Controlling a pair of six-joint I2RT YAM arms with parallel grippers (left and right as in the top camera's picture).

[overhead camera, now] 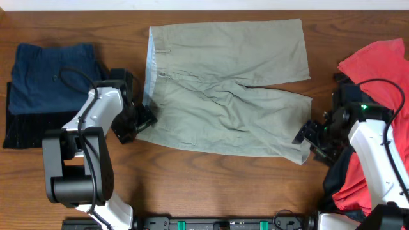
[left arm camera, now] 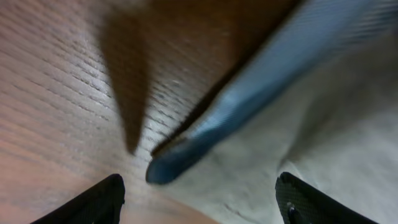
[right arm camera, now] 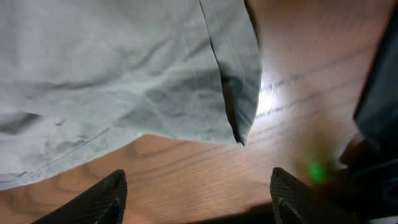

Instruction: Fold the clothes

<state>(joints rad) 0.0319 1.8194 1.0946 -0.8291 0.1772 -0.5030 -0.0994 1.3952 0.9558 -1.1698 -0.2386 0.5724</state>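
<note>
Pale khaki-green shorts [overhead camera: 223,89] lie spread flat on the wooden table, waistband to the left, legs to the right. My left gripper [overhead camera: 142,122] is open at the lower waistband corner; in the left wrist view the fabric [left arm camera: 261,162] and its blue inner waistband lining [left arm camera: 211,130] lie between the fingers [left arm camera: 199,202]. My right gripper [overhead camera: 305,142] is open at the lower leg hem; in the right wrist view the hem corner [right arm camera: 239,106] lies just ahead of the fingers [right arm camera: 199,199], over bare wood.
A folded navy garment [overhead camera: 54,73] lies on a black one [overhead camera: 29,128] at the left. A red garment [overhead camera: 377,64] with dark fabric [overhead camera: 339,179] beneath is piled at the right, beside the right arm.
</note>
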